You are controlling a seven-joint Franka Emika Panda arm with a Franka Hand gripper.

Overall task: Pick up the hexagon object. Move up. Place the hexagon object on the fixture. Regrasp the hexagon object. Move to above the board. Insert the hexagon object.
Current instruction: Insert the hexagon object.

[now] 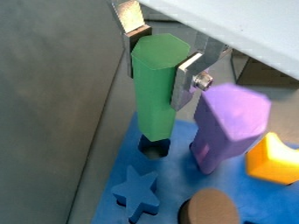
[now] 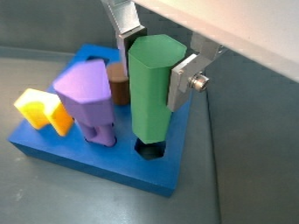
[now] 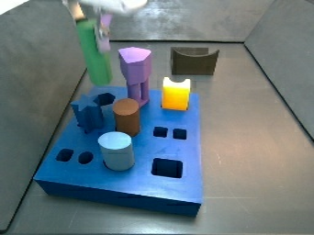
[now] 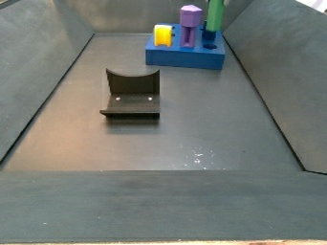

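My gripper (image 1: 162,54) is shut on the green hexagon object (image 1: 153,96) near its upper end and holds it upright; both wrist views show this (image 2: 156,59). The prism (image 2: 149,101) hangs over the corner of the blue board (image 2: 70,150). Its lower end hangs above a dark hole (image 1: 156,149); it has not gone in yet. In one side view the green prism (image 3: 91,50) (image 4: 216,14) hangs over the board's (image 3: 135,179) far corner, in the other over its near corner. The dark fixture (image 4: 132,96) (image 3: 193,61) stands empty, apart from the board.
A purple prism (image 1: 228,127) stands in the board right beside the green one. A yellow block (image 3: 177,93), a brown cylinder (image 3: 125,115), a blue star piece (image 3: 86,112) and a pale blue cylinder (image 3: 114,150) also stand in it. Grey bin walls (image 4: 52,77) surround the floor.
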